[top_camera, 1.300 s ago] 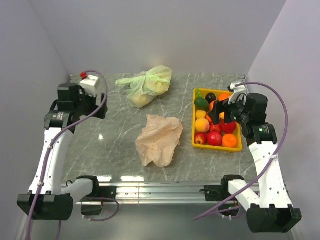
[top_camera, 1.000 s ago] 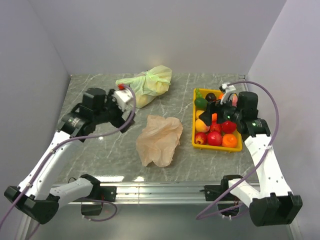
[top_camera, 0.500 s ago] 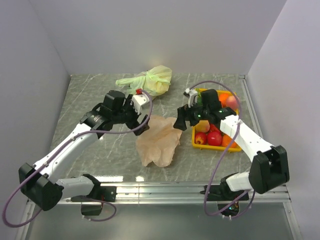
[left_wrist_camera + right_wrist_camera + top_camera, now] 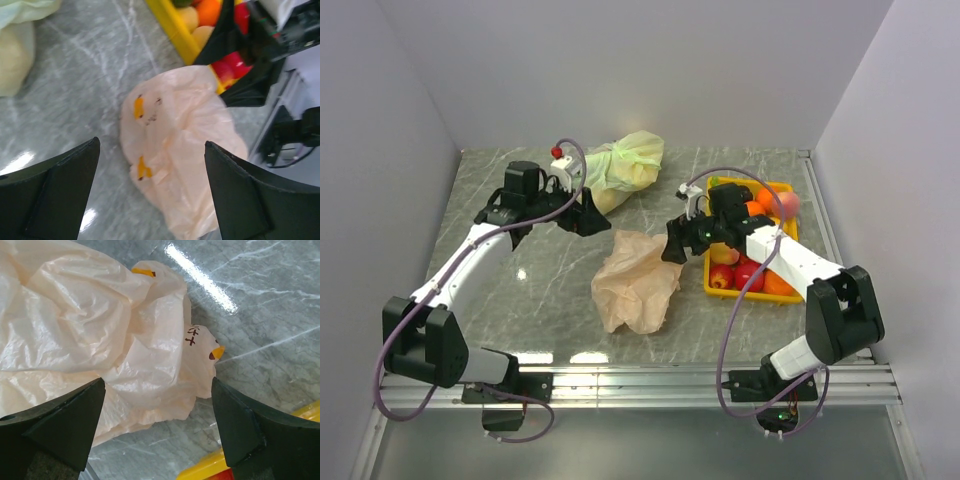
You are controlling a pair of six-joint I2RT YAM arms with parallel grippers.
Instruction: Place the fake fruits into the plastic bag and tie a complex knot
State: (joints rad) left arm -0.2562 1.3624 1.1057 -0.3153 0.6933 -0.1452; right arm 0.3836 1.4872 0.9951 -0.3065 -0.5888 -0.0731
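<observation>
On the left, the left gripper (image 4: 591,214) hangs above the grey marble table (image 4: 525,280), just beyond the far-left corner of the plastic bag (image 4: 638,282). Its fingers (image 4: 55,192) are spread wide with nothing between them, and its wrist view looks down on the bag. Behind it, at the far edge of the table, lies a pale yellow-green knotted bag (image 4: 625,165). The plastic bag, peach-coloured and crumpled, lies limp in the middle of the table, with small orange and dark printed marks showing on its folds. The right gripper (image 4: 673,245) is at the bag's far-right corner, between the bag and a yellow tray (image 4: 750,294). Its fingers (image 4: 55,425) are also wide apart and empty, with the bag's crinkled edge below them; whether they touch it cannot be told. The tray sits just right of the bag and holds the fake fruits (image 4: 748,272): red apples, oranges, yellow pieces and a peach at its far end, partly hidden by the right arm.
</observation>
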